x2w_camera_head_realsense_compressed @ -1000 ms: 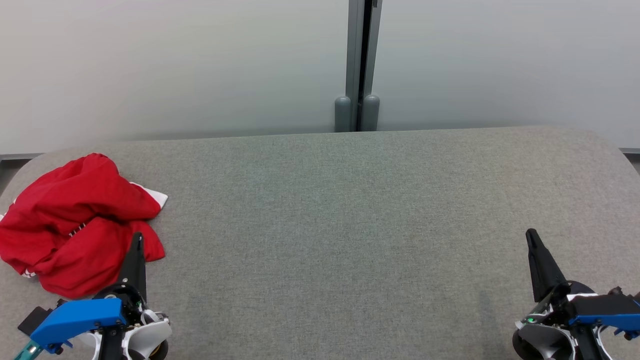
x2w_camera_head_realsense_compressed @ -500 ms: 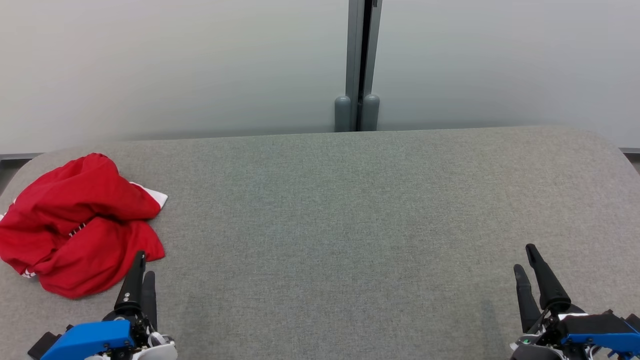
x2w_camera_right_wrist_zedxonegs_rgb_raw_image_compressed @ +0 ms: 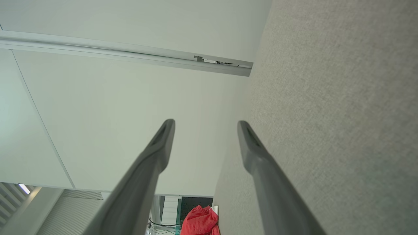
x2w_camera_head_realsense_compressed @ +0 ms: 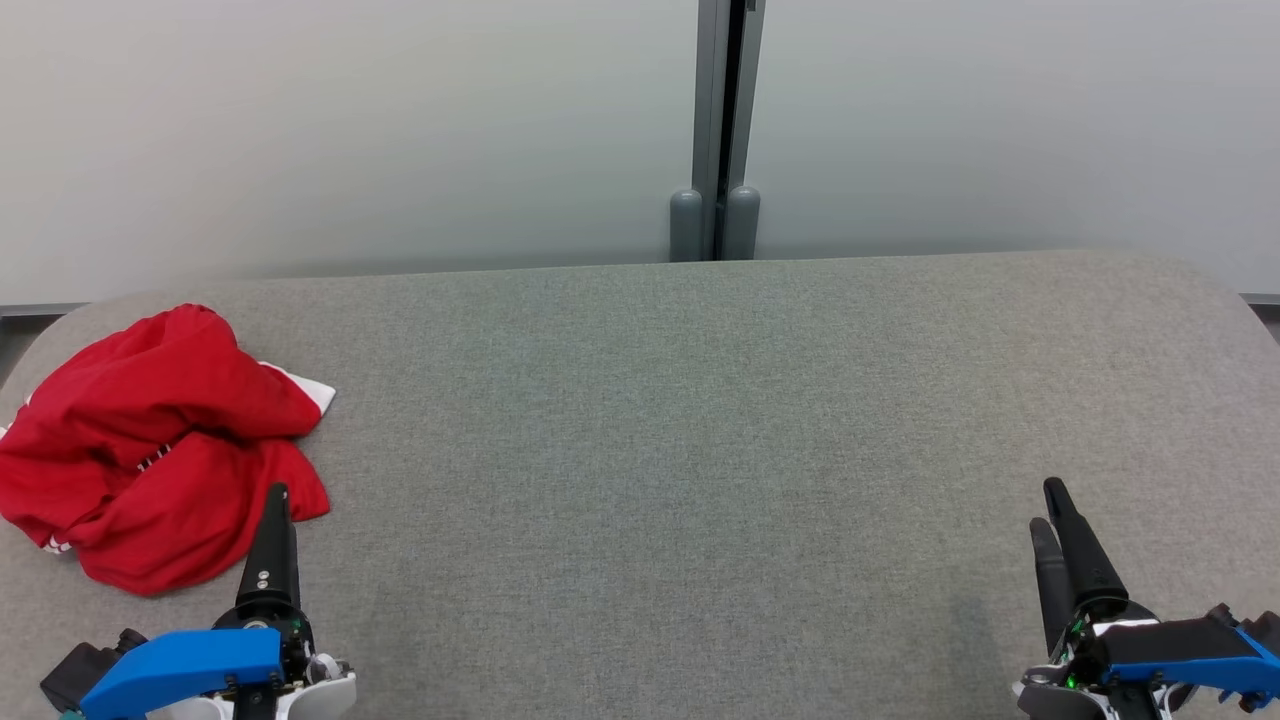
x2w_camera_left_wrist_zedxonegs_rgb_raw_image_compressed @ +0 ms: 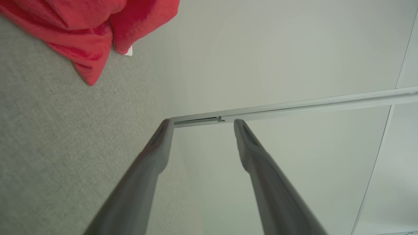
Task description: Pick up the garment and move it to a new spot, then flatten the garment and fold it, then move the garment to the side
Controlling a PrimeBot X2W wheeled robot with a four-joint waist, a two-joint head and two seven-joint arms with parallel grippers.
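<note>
Garment (x2w_camera_head_realsense_compressed: 150,450): we count one, red, crumpled in a loose heap on the tabletop (x2w_camera_head_realsense_compressed: 700,450) at its left edge, toward the far-left corner. It is not flattened or folded. We note two small white bits of trim on it, one poking out on the side toward the tabletop's middle (x2w_camera_head_realsense_compressed: 315,392), one low at the left-edge side (x2w_camera_head_realsense_compressed: 55,545). The left wrist view catches its red folds (x2w_camera_left_wrist_zedxonegs_rgb_raw_image_compressed: 88,29) lying on the grey cloth surface. The right wrist view shows it small and far off (x2w_camera_right_wrist_zedxonegs_rgb_raw_image_compressed: 199,223).

Grippers: two. The left gripper (x2w_camera_head_realsense_compressed: 275,495) sits by the front-left corner, its dark fingers pointing toward the far edge, the tip overlapping the garment's near hem in the head view. We cannot tell from that view whether it touches. In its own wrist view the left gripper (x2w_camera_left_wrist_zedxonegs_rgb_raw_image_compressed: 202,122) has its two fingers spread apart with nothing between them, and the garment lies clear of both.

The right gripper (x2w_camera_head_realsense_compressed: 1046,505) is by the front-right corner, well apart from the garment. Its wrist view shows the right gripper (x2w_camera_right_wrist_zedxonegs_rgb_raw_image_compressed: 205,123) spread as well, two fingers, nothing pinched.

Tabletop: one, grey fabric, rounded far corners. Behind the far edge we see pale wall panels, one grey vertical post (x2w_camera_head_realsense_compressed: 722,130), and two rounded grey caps (x2w_camera_head_realsense_compressed: 686,225) at its base.
</note>
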